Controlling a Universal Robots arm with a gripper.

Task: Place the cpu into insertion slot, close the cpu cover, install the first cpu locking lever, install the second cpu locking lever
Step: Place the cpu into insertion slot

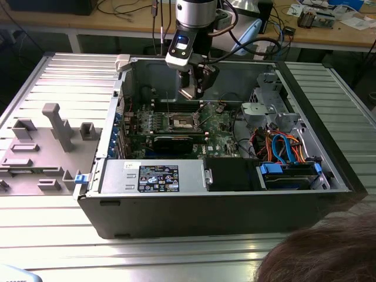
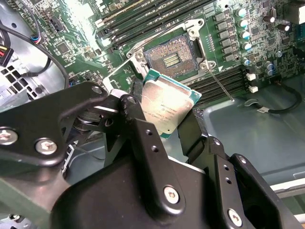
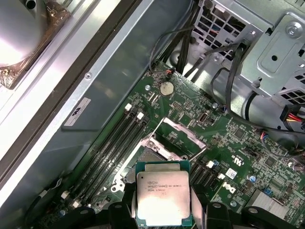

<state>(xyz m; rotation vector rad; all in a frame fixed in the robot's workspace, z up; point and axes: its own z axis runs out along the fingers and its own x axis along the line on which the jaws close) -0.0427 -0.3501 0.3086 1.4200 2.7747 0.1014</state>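
My gripper (image 1: 192, 91) hangs inside the open computer case, above the motherboard. It is shut on the cpu (image 2: 167, 105), a flat silver-topped chip with a green edge, with one black finger on each side (image 3: 163, 198). The insertion slot (image 2: 169, 57) lies open a little beyond the chip, its dark pin field bare inside a shiny metal rim. The cpu cover (image 3: 181, 132) is swung up from the insertion slot (image 3: 143, 157). A thin wire locking lever (image 2: 220, 88) sticks out beside the socket. The chip is held tilted and apart from the slot.
Long memory slots (image 2: 143, 14) flank the socket. A black graphics card (image 1: 173, 141) lies near the exterior view's front, a drive cage (image 1: 264, 106) and coloured cables (image 1: 282, 147) on its right. A grey fixture tray (image 1: 41, 141) sits left of the case. A person's hair (image 1: 323, 258) shows at front right.
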